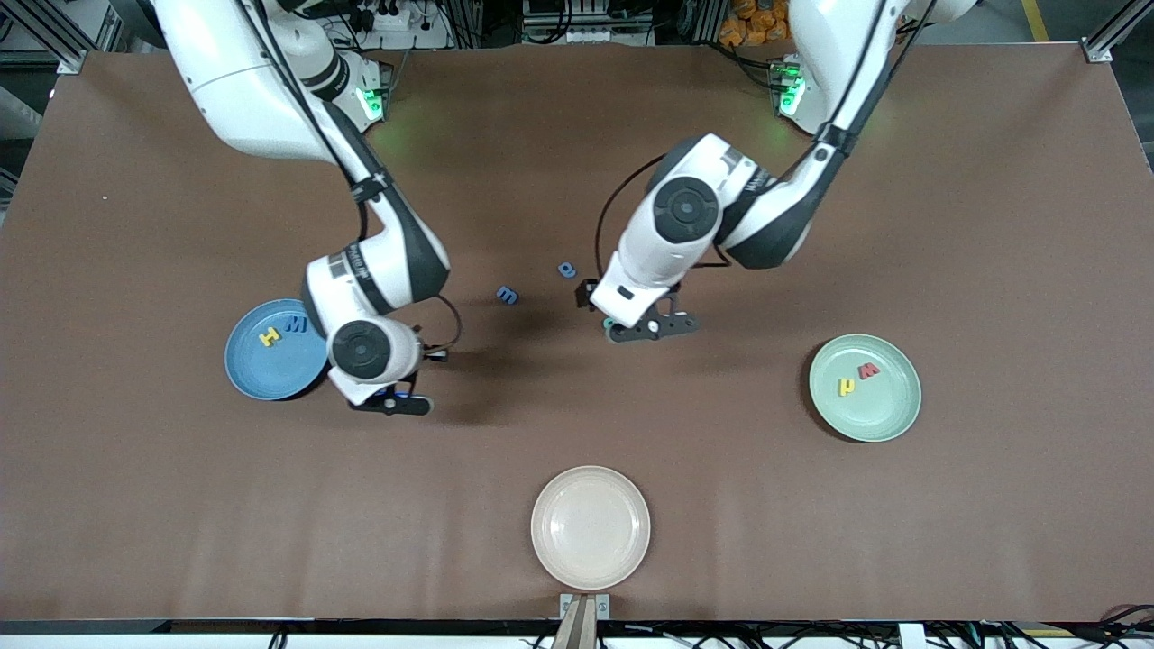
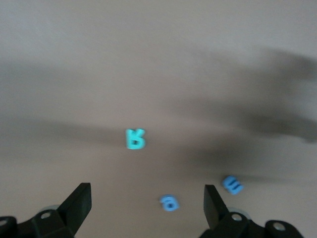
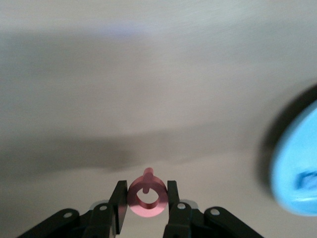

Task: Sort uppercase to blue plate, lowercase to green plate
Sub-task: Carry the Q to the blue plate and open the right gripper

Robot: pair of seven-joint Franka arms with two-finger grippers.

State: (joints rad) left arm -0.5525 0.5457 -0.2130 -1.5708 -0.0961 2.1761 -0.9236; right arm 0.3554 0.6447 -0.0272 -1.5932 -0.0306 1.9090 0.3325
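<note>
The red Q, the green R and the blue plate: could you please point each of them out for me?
red Q point(image 3: 146, 200): right wrist view, on its ring, between the right gripper's fingers.
green R point(image 2: 135, 139): left wrist view, on the letter's middle.
blue plate point(image 1: 261, 370): front view, on a bare part of its floor.

Even bright overhead light in the front view, sharp, with soft shadows under both my arms on the brown table point(image 1: 992, 225) and green LED glow near my bases. My left wrist view is dim and blurry, green R point(image 2: 135, 139) smeared, wide dark shadow bands. My right wrist view is soft too, the blue plate point(image 3: 292, 168) blurred at the edge.
</note>
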